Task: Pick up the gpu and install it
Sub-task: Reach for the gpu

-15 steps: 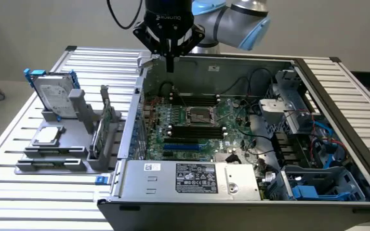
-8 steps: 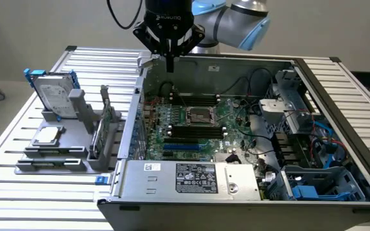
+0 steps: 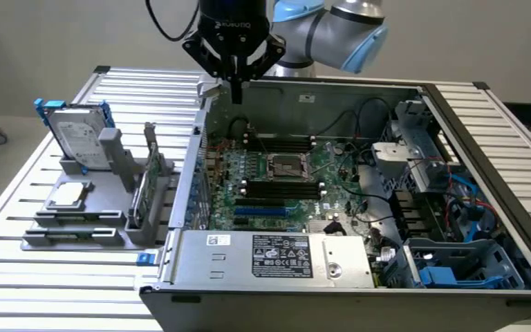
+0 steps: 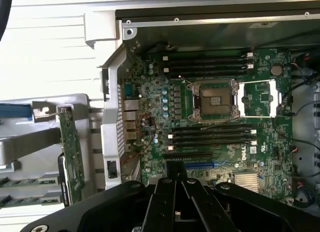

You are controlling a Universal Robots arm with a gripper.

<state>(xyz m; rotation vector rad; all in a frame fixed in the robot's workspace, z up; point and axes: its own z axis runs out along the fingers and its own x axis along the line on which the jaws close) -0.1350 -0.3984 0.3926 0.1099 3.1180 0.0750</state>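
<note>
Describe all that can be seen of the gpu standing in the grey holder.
The gpu is a thin flat card with a green circuit board and a silver bracket at one end. It stands upright on its edge in a slot of the grey holder, on the slatted table, just outside the open computer case, on the exterior view's left. Nothing but the holder seems to touch it; it is not yet installed.

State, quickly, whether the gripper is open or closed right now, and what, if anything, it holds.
Gripper: fingers closed, holding nothing; the gpu stands upright in the grey holder.
</note>
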